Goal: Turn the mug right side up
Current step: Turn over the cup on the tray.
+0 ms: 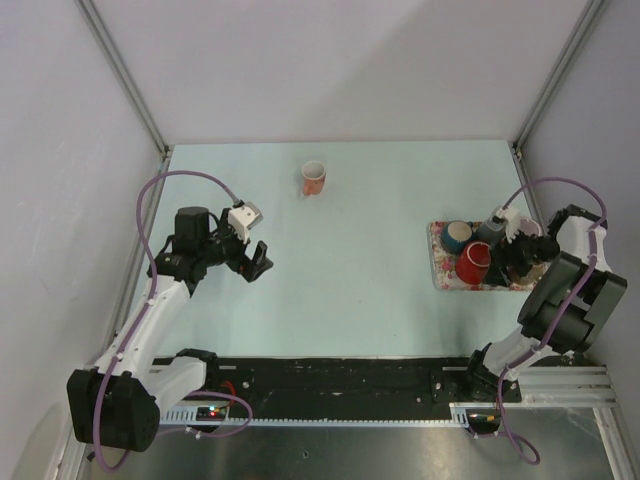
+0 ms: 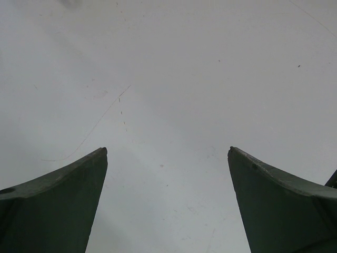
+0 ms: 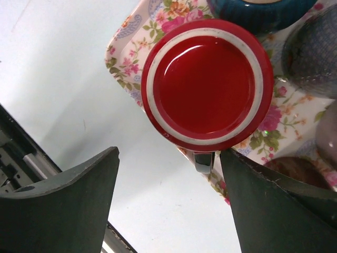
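Observation:
A red mug (image 1: 473,262) stands on a floral tray (image 1: 440,235) at the right. In the right wrist view the red mug (image 3: 208,84) shows a flat glossy red disc with a pale ring, so it looks bottom up; its dark handle (image 3: 203,161) points toward my fingers. My right gripper (image 1: 512,262) is open and empty, hovering above the tray's near side; in its wrist view (image 3: 168,153) the handle lies just beyond the right fingertip (image 3: 237,163). My left gripper (image 1: 258,262) is open and empty over bare table at the left, also seen in its wrist view (image 2: 167,150).
A pink mug (image 1: 314,178) stands upright at the back of the table. The tray (image 3: 124,50) also holds a blue mug (image 1: 457,236), a grey cup (image 1: 488,232) and a dark brown item (image 3: 297,168). A black rail (image 1: 350,375) runs along the near edge.

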Tool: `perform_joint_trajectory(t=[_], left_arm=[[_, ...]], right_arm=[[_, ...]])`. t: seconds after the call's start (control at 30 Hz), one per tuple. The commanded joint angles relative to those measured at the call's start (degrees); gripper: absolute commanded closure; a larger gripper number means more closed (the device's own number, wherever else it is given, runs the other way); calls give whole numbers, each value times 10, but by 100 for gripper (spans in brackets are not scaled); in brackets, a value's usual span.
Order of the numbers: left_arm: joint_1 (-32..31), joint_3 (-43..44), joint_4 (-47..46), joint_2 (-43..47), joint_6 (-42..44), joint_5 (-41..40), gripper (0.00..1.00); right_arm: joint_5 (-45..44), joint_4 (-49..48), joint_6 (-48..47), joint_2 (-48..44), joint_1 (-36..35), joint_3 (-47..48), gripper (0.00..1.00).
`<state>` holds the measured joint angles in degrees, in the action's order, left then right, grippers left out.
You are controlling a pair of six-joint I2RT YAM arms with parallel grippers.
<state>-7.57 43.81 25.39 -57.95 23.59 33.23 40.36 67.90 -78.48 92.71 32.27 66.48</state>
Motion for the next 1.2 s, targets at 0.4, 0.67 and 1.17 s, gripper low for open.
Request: perform_joint_trajectory(t=[0.4, 0.67, 1.17], left_arm=[[8, -7, -11, 11, 13, 20, 0], [8, -6, -11, 4, 14, 19, 0], [9, -5, -11, -2, 11, 16, 0]], right_arm=[[-123, -102, 65, -42, -35, -25, 20], [-144, -108, 59, -39, -54, -26, 26], [-132, -124, 44, -25, -81, -26, 35]])
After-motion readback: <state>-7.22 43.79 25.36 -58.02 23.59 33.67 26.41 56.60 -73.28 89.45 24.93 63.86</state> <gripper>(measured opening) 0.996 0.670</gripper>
